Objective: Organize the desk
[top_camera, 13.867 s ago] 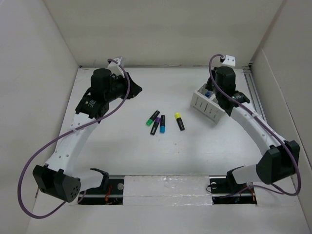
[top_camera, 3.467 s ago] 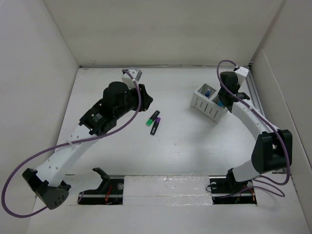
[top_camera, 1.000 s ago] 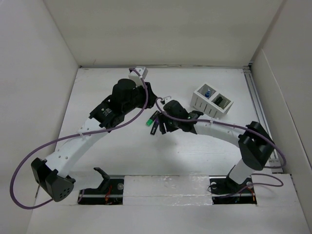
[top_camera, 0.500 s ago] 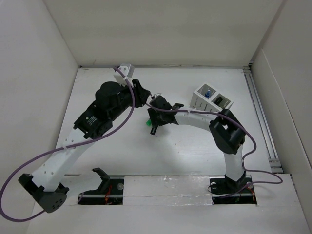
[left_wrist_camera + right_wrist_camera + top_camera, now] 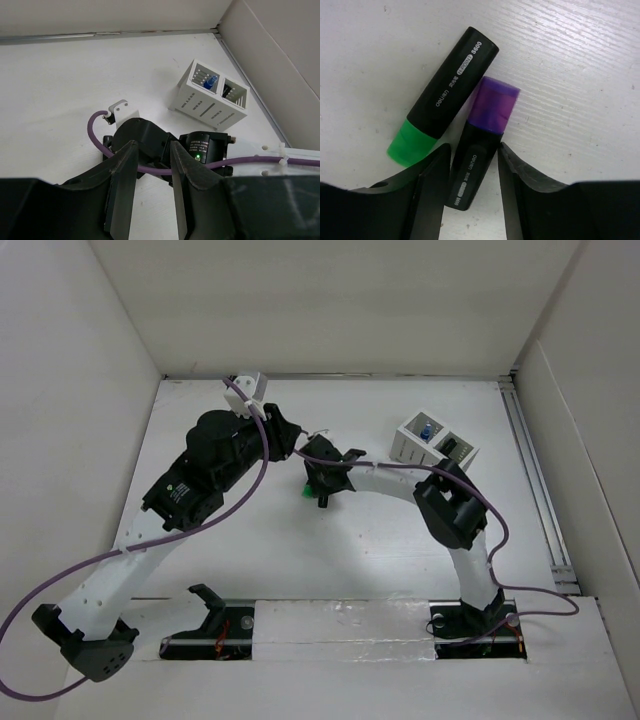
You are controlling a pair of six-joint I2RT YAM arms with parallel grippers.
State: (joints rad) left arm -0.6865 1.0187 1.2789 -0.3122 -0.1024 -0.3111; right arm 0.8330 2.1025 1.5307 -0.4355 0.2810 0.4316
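Observation:
On the white desk [image 5: 300, 560], a green-capped black highlighter [image 5: 445, 95] and a purple-capped one [image 5: 495, 102] lie side by side. In the top view only the green tip [image 5: 303, 492] and the dark end of the purple one [image 5: 322, 502] show under my right wrist. My right gripper [image 5: 472, 149] is open and low over the desk. Its jaws straddle the purple highlighter's black body. My left gripper [image 5: 152, 147] is open and empty. It hovers above the right arm's wrist [image 5: 165, 145], just left of it in the top view [image 5: 285, 435].
A small white two-compartment box [image 5: 432, 447] stands at the back right with a blue item [image 5: 210, 82] in its left compartment. It also shows in the left wrist view [image 5: 210, 95]. A metal rail [image 5: 530, 460] runs along the desk's right edge. White panel walls enclose the desk.
The blue and yellow highlighters no longer lie on the desk. My right arm swung from the box to the two highlighters and lowered its jaws around the purple one. My left arm drew back slightly.

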